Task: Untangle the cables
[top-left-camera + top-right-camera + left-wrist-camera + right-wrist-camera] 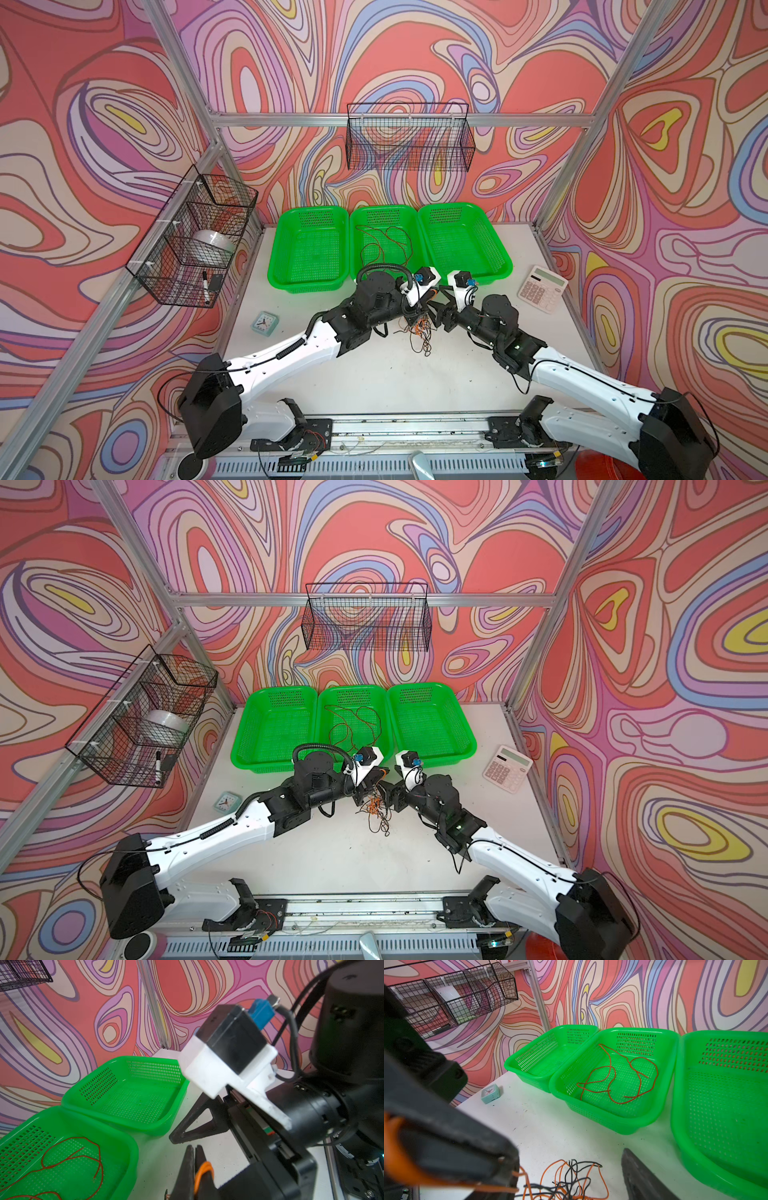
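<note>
A tangle of orange and black cables [422, 330] [376, 806] lies on the white table between the two arms. My left gripper [194, 1148] is shut on an orange cable [204, 1169] that loops round one finger; in both top views it points nearly level, high above the table at the tangle's left [413, 318]. My right gripper [571, 1159] stands open over the tangle [566, 1182], with one dark finger [639, 1174] in sight and nothing held. It sits just right of the tangle [436, 316]. A red-brown cable [384, 245] [616, 1076] [72, 1159] lies loose in the middle green basket.
Three green baskets stand in a row at the back: left [307, 249], middle [357, 216], right [461, 241]. A calculator [542, 289] lies at the right, a small clock [264, 323] at the left. Wire baskets hang on the left wall [195, 237] and back wall [409, 137].
</note>
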`<state>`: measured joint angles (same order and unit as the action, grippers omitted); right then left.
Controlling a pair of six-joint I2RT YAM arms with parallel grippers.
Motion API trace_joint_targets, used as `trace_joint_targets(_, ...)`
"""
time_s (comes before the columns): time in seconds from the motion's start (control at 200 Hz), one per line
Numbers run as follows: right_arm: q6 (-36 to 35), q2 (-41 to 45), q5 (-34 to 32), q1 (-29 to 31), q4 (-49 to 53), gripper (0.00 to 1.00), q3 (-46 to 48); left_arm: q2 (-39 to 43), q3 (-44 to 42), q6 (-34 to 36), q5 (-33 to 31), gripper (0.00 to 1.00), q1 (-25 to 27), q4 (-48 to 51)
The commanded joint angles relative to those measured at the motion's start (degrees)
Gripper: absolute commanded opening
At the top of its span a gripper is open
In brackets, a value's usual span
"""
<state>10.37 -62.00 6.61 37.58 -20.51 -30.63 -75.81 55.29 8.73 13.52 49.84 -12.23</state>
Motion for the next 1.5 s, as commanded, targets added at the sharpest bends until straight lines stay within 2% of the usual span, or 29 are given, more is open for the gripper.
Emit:
trace_joint_targets(0.0,2.82,-2.51,2.79,0.21,-1.69,0.78,2.73,1.89,4.09,-0.81,3.38,0.00,0.15,-5.16)
trace_joint_targets(0.105,4.42,-0.80,2.49,0.20,-5.68,0.78,5.95,2.24,4.87,1.17,1.06,0.00,0.14,-3.01)
trace_joint_targets(0.205,2.58,5.00,1.17,0.21,-5.19,0.78,7.73,2.73,5.22,3.77,-1.96,0.00,0.05,0.04)
trace_joint_targets(0.34,-2.54,15.06,-4.00,0.21,5.39,0.79,6.00,3.29,5.06,6.95,-4.43,0.00,-0.33,4.77)
trace_joint_targets(0.466,-6.89,20.78,-6.77,0.14,12.53,0.79,3.50,4.13,3.56,7.40,-5.51,0.00,-0.97,6.00)
trace_joint_targets(0.586,-8.02,22.68,-6.95,0.14,15.47,0.79,0.91,4.29,2.05,6.82,-5.95,0.00,-1.53,5.65)
trace_joint_targets(0.856,-8.47,26.25,-8.97,0.12,14.10,0.80,-1.45,3.16,2.94,5.37,-5.52,0.00,-1.84,5.53)
trace_joint_targets(0.981,-6.60,25.13,-11.36,0.15,15.56,0.80,0.37,3.68,3.85,4.32,-3.65,0.00,-1.81,4.64)
trace_joint_targets(1.121,0.97,24.46,-12.49,0.14,5.98,0.80,8.85,4.26,5.66,3.46,-0.97,0.00,-1.81,4.87)
trace_joint_targets(1.282,7.56,17.03,-7.28,0.21,-4.18,0.79,12.38,4.12,6.67,2.06,1.98,0.00,-1.79,5.22)
trace_joint_targets(1.497,6.77,7.05,0.90,0.19,-8.58,0.80,8.87,2.59,6.59,0.62,7.78,0.00,-1.72,3.38)
